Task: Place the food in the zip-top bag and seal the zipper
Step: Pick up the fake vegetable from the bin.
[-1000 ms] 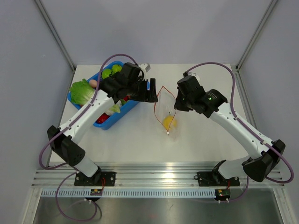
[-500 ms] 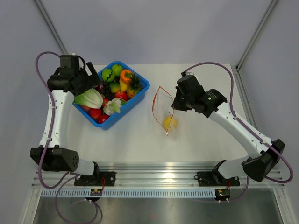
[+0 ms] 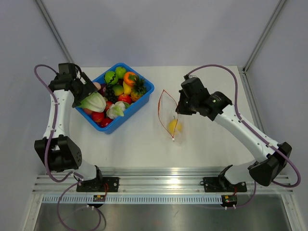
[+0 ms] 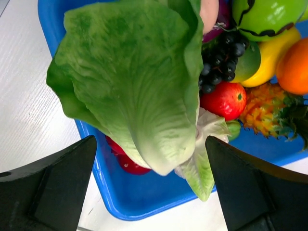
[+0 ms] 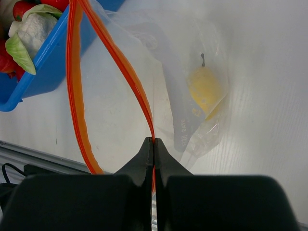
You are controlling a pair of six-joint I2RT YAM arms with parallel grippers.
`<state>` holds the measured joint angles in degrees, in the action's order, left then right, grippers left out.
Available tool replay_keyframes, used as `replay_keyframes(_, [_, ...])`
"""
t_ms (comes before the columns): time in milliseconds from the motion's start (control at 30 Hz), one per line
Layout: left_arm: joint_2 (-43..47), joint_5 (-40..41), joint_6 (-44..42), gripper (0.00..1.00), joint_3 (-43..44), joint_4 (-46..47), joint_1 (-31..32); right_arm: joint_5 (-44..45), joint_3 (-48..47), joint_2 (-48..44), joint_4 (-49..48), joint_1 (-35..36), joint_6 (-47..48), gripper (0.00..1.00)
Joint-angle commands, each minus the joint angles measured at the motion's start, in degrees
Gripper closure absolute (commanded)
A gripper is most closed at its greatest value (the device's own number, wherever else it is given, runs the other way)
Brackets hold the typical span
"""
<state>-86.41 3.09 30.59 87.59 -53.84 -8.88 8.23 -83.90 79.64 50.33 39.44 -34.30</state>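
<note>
Zip-top bag [image 3: 171,108] gapes leftward, zipper [image 5: 73,72] running near-to-far; right jaws pinch one lip, left jaws spread wide.

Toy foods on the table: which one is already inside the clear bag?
The yellow fruit, visible through the zip-top bag's clear plastic. Every other piece is piled in the blue bin.

the lettuce [image 4: 130,91] is hiding the upper left of the blue bin [image 4: 144,202]; the zipper [image 5: 73,72] is running off the top edge at the frame's upper left.
</note>
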Motion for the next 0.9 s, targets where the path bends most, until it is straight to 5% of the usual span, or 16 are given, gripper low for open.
replay_keyframes(0, [-0.95, 1.04, 2.10, 0.01, -0.32, 4.97, -0.87, -1.02, -1.36, -0.01, -1.81, 0.46, 1.08, 1.00])
replay_keyframes(367, [-6.14, 1.12, 3.95, 0.01, -1.98, 8.23, -1.14, -2.34, -2.76, 0.87, -1.20, 0.46, 1.35, 1.00])
replay_keyframes(467, [-6.49, 2.18, 4.22, 0.09, -3.30, 8.58, -1.05, -1.90, -2.24, 0.43, -1.11, 0.46, 1.26, 1.00])
replay_keyframes(633, [-5.00, 2.27, 4.04, 0.44, -3.13, 7.09, -0.96, -1.38, -0.83, -0.53, -1.28, 0.46, 0.64, 1.00])
replay_keyframes(867, [4.84, 2.80, 0.45, 0.76, 1.61, 3.22, 1.94, -1.28, -0.65, -0.18, -1.72, 0.46, 0.12, 1.00])
